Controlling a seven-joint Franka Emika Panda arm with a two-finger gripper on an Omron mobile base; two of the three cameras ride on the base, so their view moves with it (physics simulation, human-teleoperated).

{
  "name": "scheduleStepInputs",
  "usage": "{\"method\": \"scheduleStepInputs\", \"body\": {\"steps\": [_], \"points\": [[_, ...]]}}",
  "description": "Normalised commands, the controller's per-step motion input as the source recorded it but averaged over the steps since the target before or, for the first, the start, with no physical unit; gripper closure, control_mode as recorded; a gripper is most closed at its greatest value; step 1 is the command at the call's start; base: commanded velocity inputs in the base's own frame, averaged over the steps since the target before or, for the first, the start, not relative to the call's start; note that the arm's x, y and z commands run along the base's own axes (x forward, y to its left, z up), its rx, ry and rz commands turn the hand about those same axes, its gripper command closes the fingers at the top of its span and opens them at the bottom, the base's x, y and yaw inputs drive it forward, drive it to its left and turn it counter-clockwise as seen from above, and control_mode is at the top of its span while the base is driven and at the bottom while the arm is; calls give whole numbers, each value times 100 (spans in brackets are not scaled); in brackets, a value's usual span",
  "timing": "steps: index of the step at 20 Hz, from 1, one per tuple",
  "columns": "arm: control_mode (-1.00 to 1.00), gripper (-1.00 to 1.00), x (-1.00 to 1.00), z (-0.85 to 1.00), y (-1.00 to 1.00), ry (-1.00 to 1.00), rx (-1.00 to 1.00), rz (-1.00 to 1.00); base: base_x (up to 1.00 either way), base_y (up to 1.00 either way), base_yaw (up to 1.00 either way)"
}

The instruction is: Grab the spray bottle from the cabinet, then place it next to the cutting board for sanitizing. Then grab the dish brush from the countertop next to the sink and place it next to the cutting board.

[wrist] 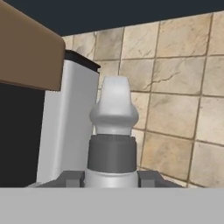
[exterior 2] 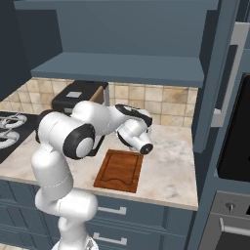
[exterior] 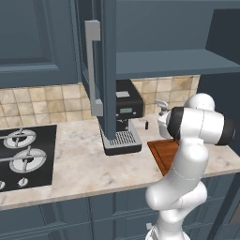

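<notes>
The two-finger gripper [wrist: 111,178] is closed partway on the slim pale grey spray bottle with its white trigger nozzle [wrist: 113,127], whose neck rises between the dark finger tips in the hand view; the bottle is therefore out of the dark blue-grey wall cabinet [exterior 2: 122,68], whose shelf stands bare with its door open.

In the left base view the nozzle [exterior: 161,108] shows just beyond the far edge of the flat reddish-brown wooden cutting board with the groove near its edge [exterior 2: 119,170], between that board and the tiled wall; whether its base rests on the beige marbled countertop [exterior 2: 168,176] cannot be told.

By this judgement the fetching is done; releasing the bottle beside the board remains, as does the whole dish-brush step.
</notes>
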Motion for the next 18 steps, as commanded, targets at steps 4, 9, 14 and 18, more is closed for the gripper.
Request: {"method": "scheduleStepInputs", "body": {"steps": [4, 9, 14, 18], "points": [[-100, 100, 0, -15, -4, -6, 0, 0, 0, 0, 0], [-100, 100, 0, -12, -9, -10, 1, 0, 0, 0, 0], [-100, 100, 2, -9, -7, -2, 0, 0, 0, 0, 0], [-100, 100, 3, -14, -12, 0, 1, 0, 0, 0, 0]]}}
